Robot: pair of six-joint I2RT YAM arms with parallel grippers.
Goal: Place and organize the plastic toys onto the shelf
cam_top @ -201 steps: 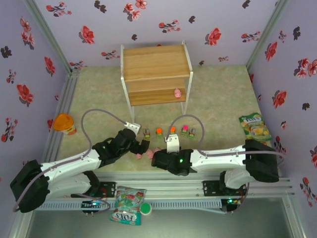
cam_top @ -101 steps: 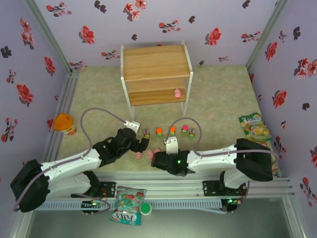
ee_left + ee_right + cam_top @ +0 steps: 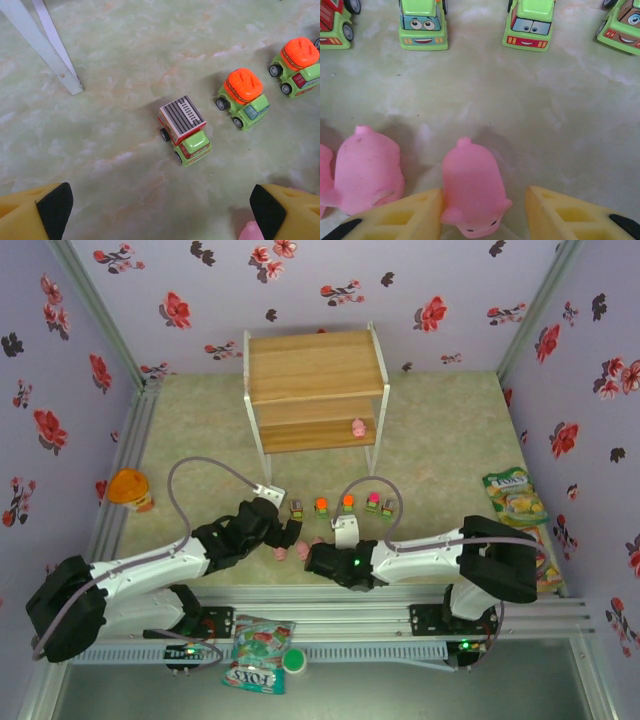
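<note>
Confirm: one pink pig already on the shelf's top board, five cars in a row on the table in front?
No: the pink pig is on the shelf's lower board, not the top; top external view shows it. Five cars in a row on the table: correct.

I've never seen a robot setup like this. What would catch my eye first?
Probably the wooden shelf at the back, against purple walls dotted with red flowers, with one pink pig on its lower board. Nearer the two arms, little green cars stand in a row, and another pig sits between the right arm's yellow jaws.
</note>
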